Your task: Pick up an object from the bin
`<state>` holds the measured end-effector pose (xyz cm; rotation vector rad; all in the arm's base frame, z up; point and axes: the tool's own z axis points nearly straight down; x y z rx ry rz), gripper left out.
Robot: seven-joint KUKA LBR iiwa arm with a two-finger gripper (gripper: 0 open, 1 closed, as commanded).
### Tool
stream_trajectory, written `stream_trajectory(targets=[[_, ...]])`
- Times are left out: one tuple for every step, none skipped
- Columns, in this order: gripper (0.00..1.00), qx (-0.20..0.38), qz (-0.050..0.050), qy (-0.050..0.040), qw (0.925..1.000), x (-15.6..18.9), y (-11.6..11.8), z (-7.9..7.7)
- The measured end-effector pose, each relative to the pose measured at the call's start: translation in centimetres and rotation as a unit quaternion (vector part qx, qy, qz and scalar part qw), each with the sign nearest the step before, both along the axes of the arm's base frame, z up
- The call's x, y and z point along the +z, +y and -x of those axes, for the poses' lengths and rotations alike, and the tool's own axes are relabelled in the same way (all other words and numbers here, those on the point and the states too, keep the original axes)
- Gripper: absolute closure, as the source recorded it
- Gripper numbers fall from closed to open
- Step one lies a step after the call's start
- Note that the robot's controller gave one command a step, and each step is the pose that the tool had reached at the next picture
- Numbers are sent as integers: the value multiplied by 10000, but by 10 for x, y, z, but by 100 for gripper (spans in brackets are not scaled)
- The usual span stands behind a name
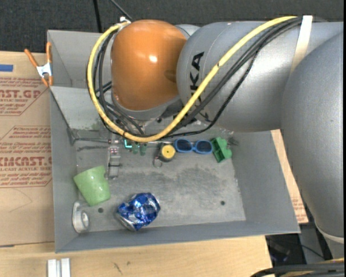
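My gripper (pixel 135 161) hangs below the orange wrist cover over the middle of the bin. It is open, with small green and teal pieces between its fingers. The left fingertip (pixel 112 167) stands just above the upper rim of a pale green plastic cup (pixel 93 185) lying on its side. The right fingertip (pixel 157 161) is beside a small yellow round piece (pixel 168 152). Blue sunglasses (pixel 193 146) lie just right of the yellow piece.
A green block (pixel 221 149) sits right of the sunglasses. A crushed blue can (pixel 138 210) lies near the front wall, and a clear ring-shaped piece (pixel 79 218) is in the front left corner. The arm covers the bin's back right.
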<state>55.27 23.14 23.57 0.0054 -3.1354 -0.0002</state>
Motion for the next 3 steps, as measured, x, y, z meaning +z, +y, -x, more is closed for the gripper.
stream_trajectory(targets=[[0, 79, 6, 11, 10000, -135, -7, 9], [100, 69, 12, -46, 10000, -129, -9, 5], [100, 50, -24, -69, 10000, -21, 10, 26]])
